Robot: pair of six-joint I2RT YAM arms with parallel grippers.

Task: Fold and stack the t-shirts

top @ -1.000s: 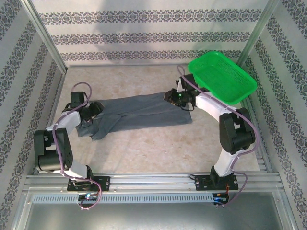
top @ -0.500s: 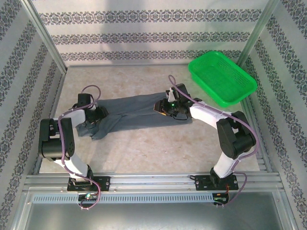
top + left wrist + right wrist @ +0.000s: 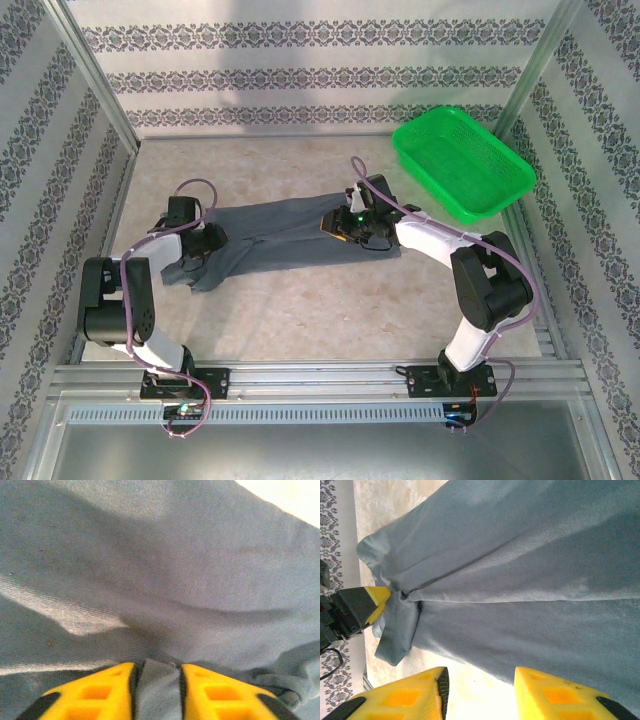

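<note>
T-shirt pinched in left tool, right tool parted above

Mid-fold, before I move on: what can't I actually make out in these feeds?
1. Top view: fabric under the right end effector, covered by its wrist.
2. Top view: left end effector pinch on the t-shirt, too small.
3. Left wrist view: fingers cut off by the bottom edge.
4. Collar and sleeves: lost in folds.

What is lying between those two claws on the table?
The dark grey t-shirt fills that stretch. The left claw pinches one end, and the right claw is open near the other. The top view shows it best.
</note>
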